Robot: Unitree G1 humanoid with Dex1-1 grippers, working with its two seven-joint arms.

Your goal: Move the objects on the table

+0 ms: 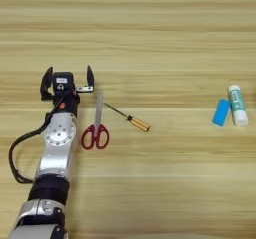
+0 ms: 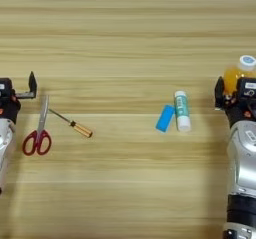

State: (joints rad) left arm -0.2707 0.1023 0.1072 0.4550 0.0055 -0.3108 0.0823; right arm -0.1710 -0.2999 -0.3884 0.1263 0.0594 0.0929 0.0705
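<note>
Orange-juice bottle (image 2: 239, 73) grasped by right gripper (image 2: 235, 90), left gripper (image 1: 68, 83) spread beside scissors (image 1: 96, 125), labels unreadable.

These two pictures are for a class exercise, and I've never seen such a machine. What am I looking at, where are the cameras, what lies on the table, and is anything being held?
Both pictures come from a stereo camera on a humanoid robot's head, looking down at a wooden table. They show the same scene; one view reaches further left, the other further right.

The silver and black limbs are the robot's arms. The left gripper has its two black fingers spread open, holding nothing, just left of the red-handled scissors. The right gripper is at an orange-juice bottle with a white cap; whether it grips the bottle is unclear.

Also on the table: a thin screwdriver with an amber handle beside the scissors, and further right a blue eraser next to a white-green glue stick.
</note>
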